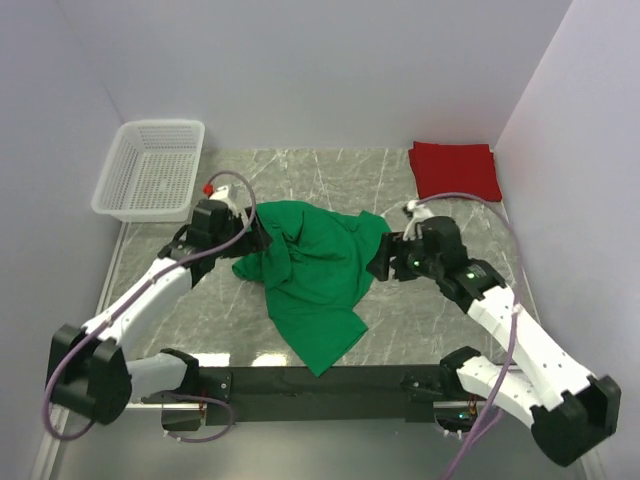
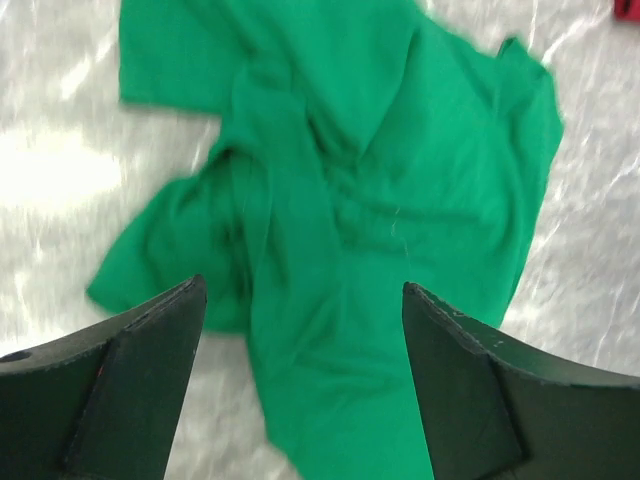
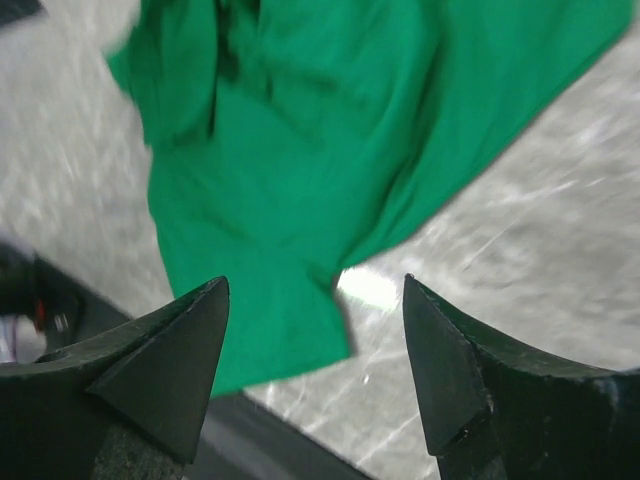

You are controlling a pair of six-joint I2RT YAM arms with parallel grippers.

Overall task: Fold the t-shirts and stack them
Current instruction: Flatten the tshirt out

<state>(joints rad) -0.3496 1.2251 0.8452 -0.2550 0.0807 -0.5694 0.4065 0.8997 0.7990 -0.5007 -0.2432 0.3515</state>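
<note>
The bright green t-shirt point(image 1: 315, 272) lies crumpled and unfolded in the middle of the table; it also shows in the left wrist view point(image 2: 370, 200) and the right wrist view point(image 3: 300, 150). The red t-shirt point(image 1: 455, 169) lies folded as a rectangle at the back right. My left gripper point(image 1: 258, 238) is open and empty at the green shirt's left edge, above the cloth point(image 2: 305, 300). My right gripper point(image 1: 380, 258) is open and empty at the shirt's right edge point(image 3: 315, 295).
A white plastic mesh basket point(image 1: 150, 168) stands at the back left. The table point(image 1: 200, 320) is grey marble-patterned, with walls on the left, back and right. The black mounting bar point(image 1: 320, 382) runs along the near edge.
</note>
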